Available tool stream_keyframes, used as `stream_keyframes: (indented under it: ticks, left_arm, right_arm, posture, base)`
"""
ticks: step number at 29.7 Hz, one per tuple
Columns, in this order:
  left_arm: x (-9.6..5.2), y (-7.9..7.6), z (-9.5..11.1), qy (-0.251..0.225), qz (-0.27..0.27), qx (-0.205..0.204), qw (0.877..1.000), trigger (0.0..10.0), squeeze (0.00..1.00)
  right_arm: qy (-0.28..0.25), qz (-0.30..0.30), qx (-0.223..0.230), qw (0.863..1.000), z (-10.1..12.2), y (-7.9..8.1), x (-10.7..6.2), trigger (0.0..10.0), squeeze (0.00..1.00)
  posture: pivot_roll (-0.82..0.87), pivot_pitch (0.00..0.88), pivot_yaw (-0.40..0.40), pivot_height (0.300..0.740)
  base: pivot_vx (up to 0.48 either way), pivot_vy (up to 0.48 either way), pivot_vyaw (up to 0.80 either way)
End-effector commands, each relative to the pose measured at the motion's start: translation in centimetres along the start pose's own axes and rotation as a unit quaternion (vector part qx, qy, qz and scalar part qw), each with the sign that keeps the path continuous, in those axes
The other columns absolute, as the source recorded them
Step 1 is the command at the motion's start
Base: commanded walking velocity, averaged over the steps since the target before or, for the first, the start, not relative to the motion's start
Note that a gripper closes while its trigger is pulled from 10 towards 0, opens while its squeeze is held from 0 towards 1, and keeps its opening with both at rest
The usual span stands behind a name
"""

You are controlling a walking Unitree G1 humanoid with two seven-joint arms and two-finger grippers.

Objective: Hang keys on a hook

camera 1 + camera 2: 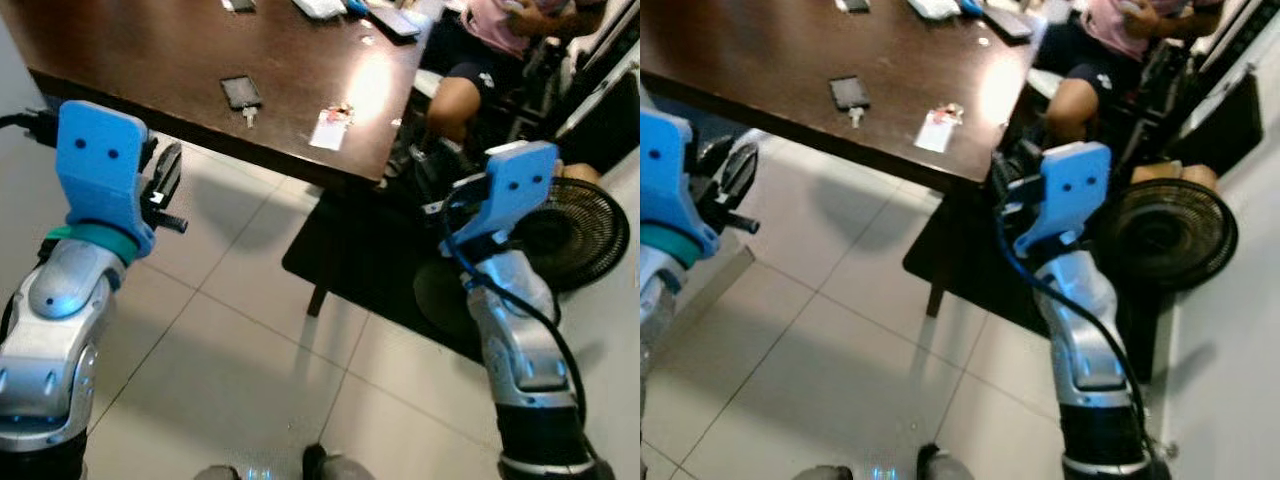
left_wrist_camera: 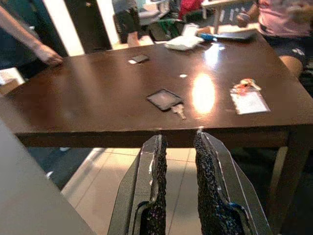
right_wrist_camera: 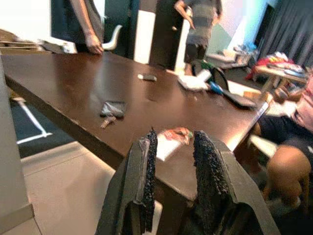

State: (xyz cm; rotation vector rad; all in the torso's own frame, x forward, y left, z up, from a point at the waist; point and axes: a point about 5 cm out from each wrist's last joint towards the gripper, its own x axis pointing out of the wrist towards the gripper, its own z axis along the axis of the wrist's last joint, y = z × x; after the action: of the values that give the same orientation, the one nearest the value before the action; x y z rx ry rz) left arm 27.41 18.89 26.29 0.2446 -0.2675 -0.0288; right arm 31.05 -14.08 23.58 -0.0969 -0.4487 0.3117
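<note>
Dark wooden table (image 1: 180,60) on pale tiled floor (image 1: 230,370); keys (image 2: 168,101) on top; both grippers' fingers parted, empty.

arms: 2, silver, jointed
wrist mounts: bright blue, 2 dark screws each
right arm (image 1: 520,340) cable: black
fingers (image 2: 155,196): black, textured

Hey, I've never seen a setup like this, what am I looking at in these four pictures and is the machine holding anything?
This is a humanoid robot standing before a dark wooden table. Two pictures come from its head, looking down at its silver arms. The other two come from wrist cameras, each looking along that arm's two black fingers. The left end effector and right end effector are both open and hold nothing. On the table lie a key with a black fob and a tagged card. A person sits at the far corner.
</note>
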Motion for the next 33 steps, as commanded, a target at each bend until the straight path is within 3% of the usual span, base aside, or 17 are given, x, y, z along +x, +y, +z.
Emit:
stream_keyframes:
  ticks: [1,8,12,16,33]
  left_arm:
    - [0.0,-0.4,0.1,-0.004,-0.008,0.0,1.0,10.0,0.0]
    - [0.1,-0.4,-0.1,-0.006,0.006,0.017,1.0,10.0,0.0]
    - [0.8,-0.1,0.5,-0.02,0.021,0.018,0.999,10.0,0.0]
    - [0.9,0.1,0.6,-0.023,0.023,0.025,0.999,10.0,0.0]
    - [0.9,0.2,0.4,-0.026,0.028,0.028,0.999,10.0,0.0]
  right_arm:
    - [0.002,-0.007,-0.004,1.0,-0.1,-0.4,-0.3,10.0,0.0]
    - [-0.009,0.001,-0.003,1.0,0.0,-0.1,-0.1,10.0,0.0]
    - [-0.032,0.038,0.019,0.999,0.6,1.7,1.0,10.0,0.0]
    - [-0.036,0.056,0.029,0.997,0.7,2.5,1.3,10.0,0.0]
    - [-0.032,0.054,0.038,0.997,0.0,2.8,0.4,10.0,0.0]
  posture:
    - [0.1,0.099,0.019,0.74]
    - [0.12,0.087,0.013,0.74]
    - [0.14,0.089,0.008,0.74]
    - [0.14,0.093,0.007,0.74]
    - [0.14,0.061,0.016,0.74]
  base:
    - [0.0,0.0,-0.8]
    - [0.0,0.0,-0.57]
    - [0.159,0.0,0.0]
    - [0.353,0.0,0.0]
    - [0.351,0.0,0.0]
